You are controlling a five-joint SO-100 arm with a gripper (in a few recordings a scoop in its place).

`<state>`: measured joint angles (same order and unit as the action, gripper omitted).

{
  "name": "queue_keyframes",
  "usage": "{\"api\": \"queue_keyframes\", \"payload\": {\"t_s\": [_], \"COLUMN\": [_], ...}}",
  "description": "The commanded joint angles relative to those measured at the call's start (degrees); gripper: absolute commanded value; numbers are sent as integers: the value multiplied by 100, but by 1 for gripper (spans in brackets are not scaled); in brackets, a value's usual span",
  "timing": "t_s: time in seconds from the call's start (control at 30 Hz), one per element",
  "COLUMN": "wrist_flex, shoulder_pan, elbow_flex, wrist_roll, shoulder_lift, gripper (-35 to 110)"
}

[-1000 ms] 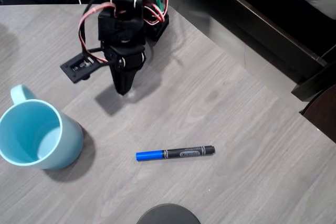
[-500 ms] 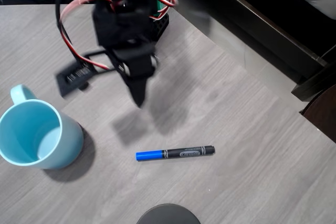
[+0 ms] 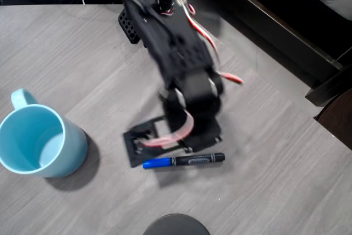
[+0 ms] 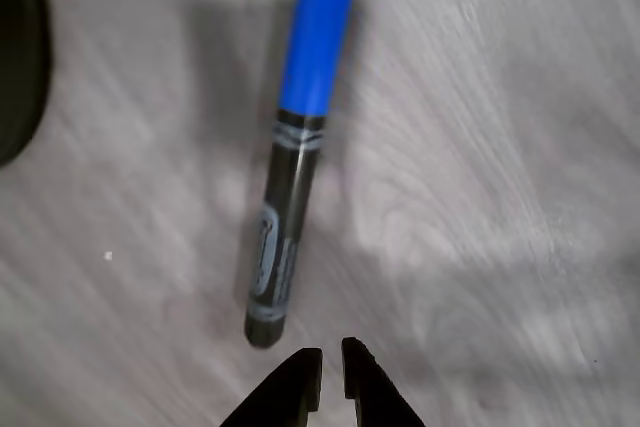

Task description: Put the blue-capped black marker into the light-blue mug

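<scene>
In the wrist view the pincer [image 4: 323,372] has its tips nearly together, clamped on nothing, just short of the blue-capped black marker [image 4: 291,162] lying flat on the grey bench [image 4: 500,197]. Its grey oval label carries writing, probably a brand, too blurred to read. The light-blue mug [image 3: 38,140] stands upright well to the left in the overhead view.
</scene>
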<state>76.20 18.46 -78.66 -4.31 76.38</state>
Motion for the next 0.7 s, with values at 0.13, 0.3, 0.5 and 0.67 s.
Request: {"api": "queue_keyframes", "payload": {"t_s": [0.13,0.3,0.5,0.67], "wrist_flex": [-448,-527,-589,-650], "shoulder_pan": [44,44,-229,-290], "elbow_flex": [246,246,246,246], "wrist_roll": [-176,-229,-193,-149], "shoulder_lift": [-571,-598,-615,-765], "gripper": [6,12,15,15]}}
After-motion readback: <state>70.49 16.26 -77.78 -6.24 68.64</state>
